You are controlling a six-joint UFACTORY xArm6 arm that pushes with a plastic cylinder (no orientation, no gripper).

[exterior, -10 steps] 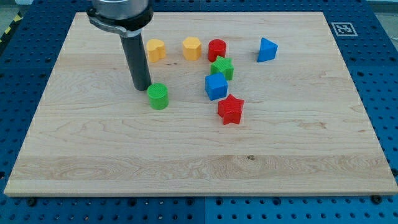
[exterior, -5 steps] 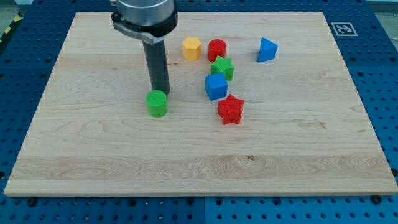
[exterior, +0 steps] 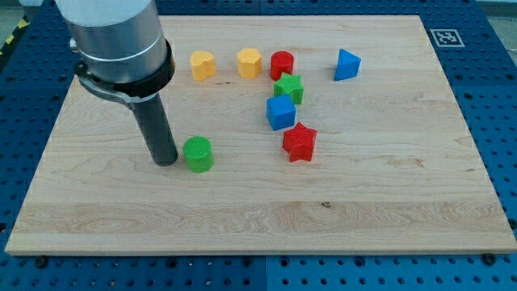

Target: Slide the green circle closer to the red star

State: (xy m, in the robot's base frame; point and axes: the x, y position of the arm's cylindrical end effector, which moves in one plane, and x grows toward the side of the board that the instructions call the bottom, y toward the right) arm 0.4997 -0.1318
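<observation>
Our wooden board [exterior: 388,202] fills most of the view, resting on a blue pegboard surface [exterior: 501,121]. Our dark rod stands upright at the view's left, and my tip [exterior: 165,162] sits just beside the green circle [exterior: 198,153], on its left, holding nothing. The red star [exterior: 300,142] lies well to the circle's right. Above the star sit the blue cube [exterior: 280,112], green star [exterior: 288,87] and red cylinder [exterior: 282,63]. Two yellow blocks [exterior: 202,65] [exterior: 250,61] and a blue triangle [exterior: 347,64] line the top.
</observation>
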